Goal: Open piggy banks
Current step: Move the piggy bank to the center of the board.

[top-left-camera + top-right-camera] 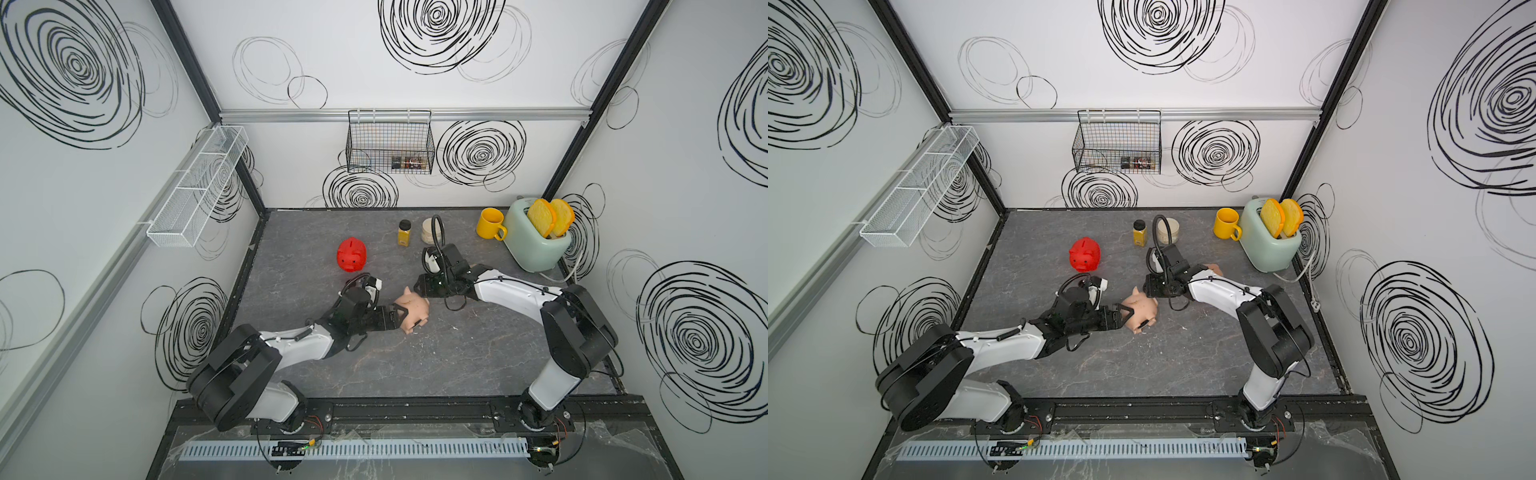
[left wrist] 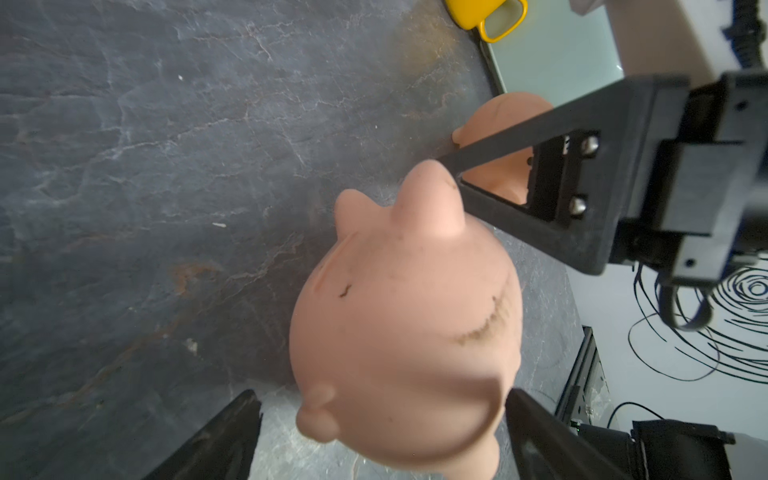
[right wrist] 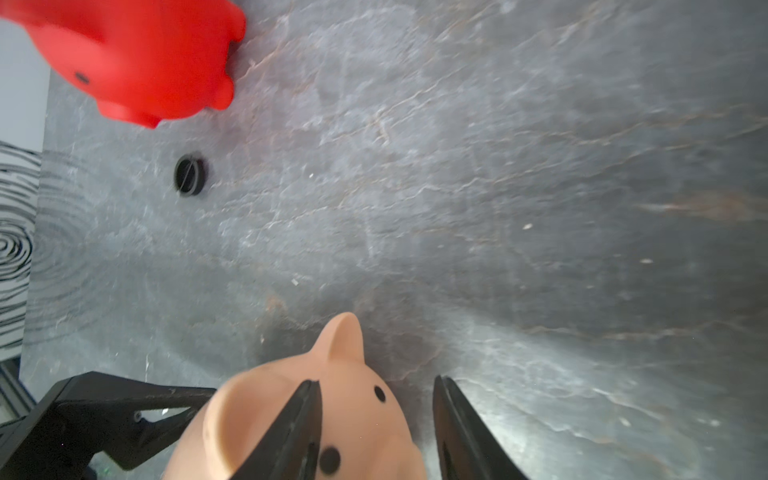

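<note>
A pale pink piggy bank [image 1: 412,309] lies on its side mid-table, snout toward my right arm. My left gripper [image 1: 398,316] straddles its rear [image 2: 399,316]; one finger [image 2: 536,432] touches it and bare table shows between the other and the pig, so the jaws stand open. My right gripper [image 3: 376,380] is open at the pig's face [image 3: 365,415]: one finger [image 3: 299,428] lies across it, the other is clear of it. The red piggy bank [image 1: 351,254] stands behind, with a loose black plug [image 3: 189,175] beside it. A peach-tan piggy bank [image 1: 1215,270] peeks from behind the right arm.
At the back right stand a yellow mug [image 1: 490,223] and a mint toaster [image 1: 528,245] holding toast. A spice jar [image 1: 404,232] and a white tub [image 1: 428,230] sit at the back centre. A wire basket [image 1: 390,141] and a white mesh shelf [image 1: 195,187] hang on the walls.
</note>
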Motion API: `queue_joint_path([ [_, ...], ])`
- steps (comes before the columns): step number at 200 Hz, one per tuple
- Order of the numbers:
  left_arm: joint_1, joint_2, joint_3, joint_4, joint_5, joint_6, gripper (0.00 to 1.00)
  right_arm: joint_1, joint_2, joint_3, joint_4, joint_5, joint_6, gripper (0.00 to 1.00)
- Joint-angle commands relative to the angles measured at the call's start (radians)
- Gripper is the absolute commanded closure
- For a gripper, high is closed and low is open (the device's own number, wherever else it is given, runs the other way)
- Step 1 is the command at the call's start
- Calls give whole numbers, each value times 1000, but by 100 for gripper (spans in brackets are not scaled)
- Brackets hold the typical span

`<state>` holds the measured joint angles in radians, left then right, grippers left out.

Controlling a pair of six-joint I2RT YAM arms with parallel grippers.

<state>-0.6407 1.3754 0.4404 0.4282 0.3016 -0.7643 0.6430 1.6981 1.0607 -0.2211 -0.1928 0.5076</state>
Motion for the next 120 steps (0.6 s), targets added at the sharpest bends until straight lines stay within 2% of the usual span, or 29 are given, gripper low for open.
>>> queue_joint_path([
  [1,-22,-65,-38,-18,-18,-15,5,38,1,-2,-33,-12,6,51],
  [35,-57,-165,-88,-69,-58,-32,5,80,-17,-7,-33,-16,20,51],
  [74,-60,-222,-96,-137,-86,-22,3,75,-13,16,-45,13,25,51],
  [93,-56,-254,-72,-183,-97,6,0,65,-68,10,-52,58,36,50],
  [120,-38,-290,-35,-218,-89,41,4,50,-184,-50,-49,126,71,48],
])
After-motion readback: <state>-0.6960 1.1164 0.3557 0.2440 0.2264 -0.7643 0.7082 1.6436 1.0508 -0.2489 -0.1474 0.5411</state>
